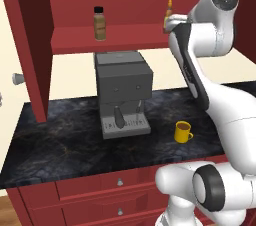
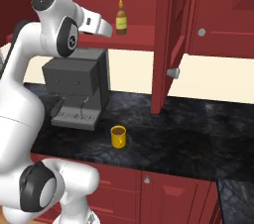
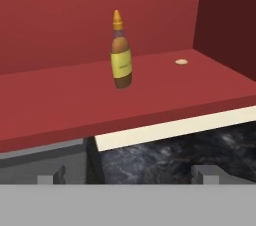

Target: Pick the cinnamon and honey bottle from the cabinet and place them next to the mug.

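Honey bottle (image 3: 120, 52), slim with pointed orange tip, stands upright on the smooth red cabinet (image 3: 75, 95) shelf; the gripper (image 3: 130, 176) fingers are wide apart, short of it. The left base view adds the black-capped cinnamon (image 1: 100, 23) and the yellow mug (image 1: 183, 132) on the dark marbled counter (image 1: 60, 140).

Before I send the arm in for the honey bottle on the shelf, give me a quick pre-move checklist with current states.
1. Slim amber honey bottle with orange tip upright on the dark red cabinet's shelf: ok.
2. Bottle ahead of the gripper, jaws open and empty: ok.
3. Shelf around the bottle free of obstacles: ok, only a small pale spot to one side.
4. Black-capped brown cinnamon jar on the shelf, apart from the bottle: ok.
5. Small yellow mug upright on the dark counter, bare space beside it: ok.
6. Clearance over the grey coffee machine: cannot tell.
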Robot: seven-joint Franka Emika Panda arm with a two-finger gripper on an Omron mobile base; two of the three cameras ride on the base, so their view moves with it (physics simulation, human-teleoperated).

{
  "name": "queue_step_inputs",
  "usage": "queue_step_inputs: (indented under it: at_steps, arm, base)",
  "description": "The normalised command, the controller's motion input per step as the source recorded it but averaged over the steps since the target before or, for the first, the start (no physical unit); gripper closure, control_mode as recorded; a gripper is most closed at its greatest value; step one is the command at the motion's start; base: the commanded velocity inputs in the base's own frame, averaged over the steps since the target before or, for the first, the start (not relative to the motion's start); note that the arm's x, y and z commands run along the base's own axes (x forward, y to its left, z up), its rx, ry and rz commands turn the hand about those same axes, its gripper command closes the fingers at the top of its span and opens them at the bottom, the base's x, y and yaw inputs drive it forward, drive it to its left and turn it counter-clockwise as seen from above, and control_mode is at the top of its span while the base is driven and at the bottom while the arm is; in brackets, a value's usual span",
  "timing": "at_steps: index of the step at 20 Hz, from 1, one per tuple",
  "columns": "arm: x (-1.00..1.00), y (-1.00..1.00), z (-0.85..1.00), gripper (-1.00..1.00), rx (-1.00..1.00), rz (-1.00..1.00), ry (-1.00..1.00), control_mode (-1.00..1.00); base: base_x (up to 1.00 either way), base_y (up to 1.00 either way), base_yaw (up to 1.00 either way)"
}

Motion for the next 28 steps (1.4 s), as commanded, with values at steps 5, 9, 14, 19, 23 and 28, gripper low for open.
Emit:
queue_step_inputs:
  at_steps: [5, 9, 14, 19, 23, 28]
  arm:
    - [0.29, 0.0, 0.01, -1.0, 0.0, 0.0, -0.03, -1.0]
    - [0.4, 0.0, 0.1, -1.0, 0.0, -0.01, 0.0, -1.0]
    - [0.41, 0.0, 0.13, -1.0, 0.0, -0.01, 0.0, -1.0]
    - [0.33, -0.02, 0.02, -1.0, 0.0, -0.02, 0.0, -1.0]
    - [0.24, -0.02, -0.01, -1.0, 0.0, -0.01, 0.0, -1.0]
    - [0.27, 0.0, -0.04, -1.0, 0.0, 0.0, 0.0, -1.0]
  base:
    - [0.0, 0.0, 0.0]
    - [0.0, 0.0, 0.0]
    - [0.0, 0.0, 0.0]
    - [0.0, 0.0, 0.0]
    - [0.0, 0.0, 0.0]
    - [0.0, 0.0, 0.0]
